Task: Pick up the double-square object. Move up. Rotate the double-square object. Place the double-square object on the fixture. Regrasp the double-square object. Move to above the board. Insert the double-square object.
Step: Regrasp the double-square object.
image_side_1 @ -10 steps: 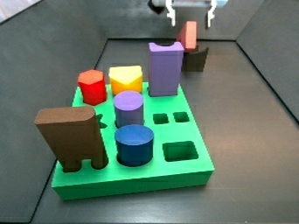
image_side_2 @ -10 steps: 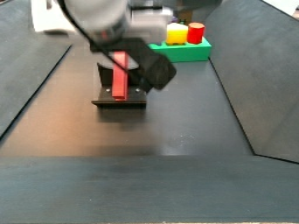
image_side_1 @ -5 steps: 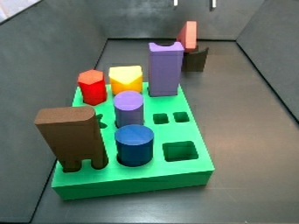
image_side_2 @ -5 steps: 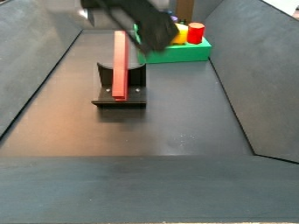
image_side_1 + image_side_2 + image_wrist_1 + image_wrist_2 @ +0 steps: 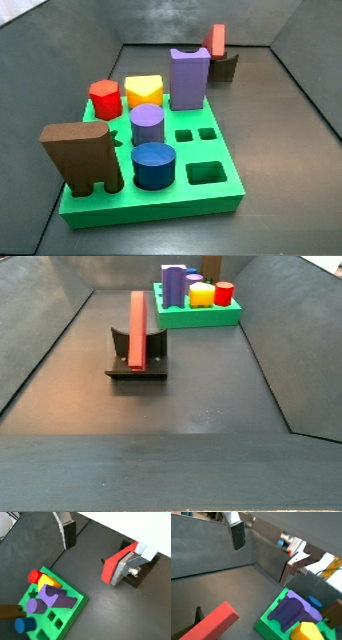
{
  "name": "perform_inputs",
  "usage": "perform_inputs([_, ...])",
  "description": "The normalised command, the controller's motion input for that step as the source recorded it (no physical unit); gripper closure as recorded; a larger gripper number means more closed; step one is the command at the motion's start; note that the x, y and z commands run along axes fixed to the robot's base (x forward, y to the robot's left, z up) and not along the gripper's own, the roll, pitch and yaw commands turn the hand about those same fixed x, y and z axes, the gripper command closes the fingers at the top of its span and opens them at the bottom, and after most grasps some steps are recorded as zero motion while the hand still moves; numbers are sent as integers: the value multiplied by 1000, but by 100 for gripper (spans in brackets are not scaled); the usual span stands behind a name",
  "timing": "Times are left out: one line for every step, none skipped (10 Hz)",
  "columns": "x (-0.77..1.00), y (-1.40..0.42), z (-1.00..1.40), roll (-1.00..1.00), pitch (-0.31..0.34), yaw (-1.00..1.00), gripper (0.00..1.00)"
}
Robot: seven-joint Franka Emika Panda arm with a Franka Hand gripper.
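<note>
Presently we are finding the hand (image 5: 100,537) raised well clear of the work: it appears in neither side view, and only its fingers (image 5: 67,534) are showing in both wrist views. They are standing apart with nothing between them, so we are recording the hand as spread and empty.

The salmon block (image 5: 138,328) is resting on edge in the notch of the dark fixture (image 5: 138,368), which is standing on the bin floor (image 5: 201,396) apart from the green board (image 5: 201,190). In a wrist view the block (image 5: 115,564) is leaning against the fixture's upright. We are judging the placing step done and the regrasp as the one in hand.

On the board we are seeing a purple tall block (image 5: 189,78), a yellow peg (image 5: 144,91), a red hexagonal peg (image 5: 104,98), a purple cylinder (image 5: 147,125), a blue cylinder (image 5: 154,165) and a brown notched block (image 5: 83,156). The two small square holes (image 5: 195,134) are lying open.

Risks we are noting:
- The block is only propped, not clamped; a finger touching it off-centre on the descent could tip it out of the notch.
- A skewed regrasp could leave the prongs misaligned with the square holes and jam the insertion.
- The purple cylinder is standing just beside those holes; a wide approach could strike it.
</note>
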Motion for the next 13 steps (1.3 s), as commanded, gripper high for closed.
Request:
perform_inputs([-20,-165,54,1000,31,-2,0])
perform_inputs([-30,-38,58,1000,29,-2,0])
perform_inputs([-20,-39,20,1000,24,-1,0])
perform_inputs([-17,-40,15,1000,21,0,0])
perform_inputs([-17,-32,17,1000,18,0,0])
perform_inputs([-13,-23,18,1000,15,2,0])
perform_inputs([-7,-18,12,1000,11,4,0])
perform_inputs([-3,-18,14,1000,10,5,0])
perform_inputs([-1,-22,15,1000,11,7,0])
perform_inputs([-2,-16,12,1000,16,8,0])
perform_inputs([6,-19,10,1000,25,11,0])
perform_inputs([18,-24,5,1000,33,13,0])
perform_inputs([32,-24,-1,1000,46,18,0])
